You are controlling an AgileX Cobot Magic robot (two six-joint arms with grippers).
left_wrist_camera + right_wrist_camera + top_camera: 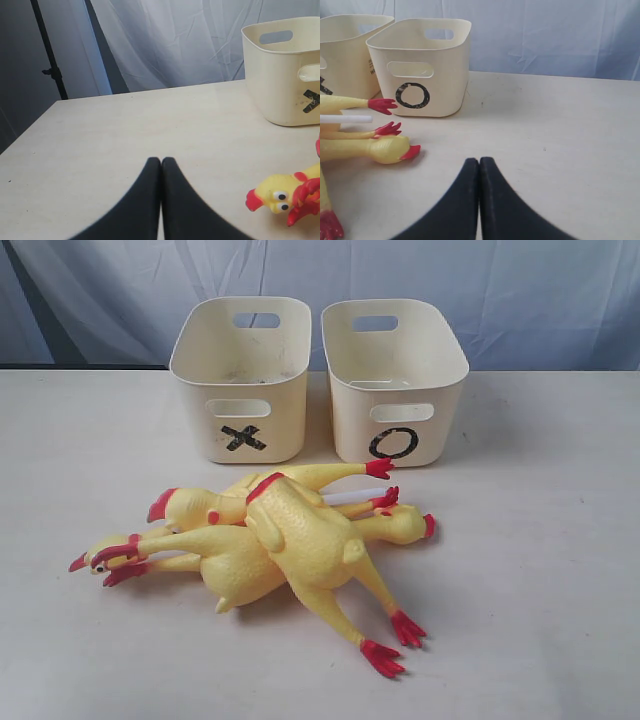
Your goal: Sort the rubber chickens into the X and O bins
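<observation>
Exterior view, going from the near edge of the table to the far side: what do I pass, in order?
Bare table → heap of rubber chickens → X bin and O bin, side by side at the same depth → pale curtain behind the table.

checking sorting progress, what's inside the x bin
Nothing shows inside the X bin but its own scuffed inner wall and floor. Its front wall hides the near part of the floor.

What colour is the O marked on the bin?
Black, on the cream O bin; the right wrist view shows it best.
</observation>
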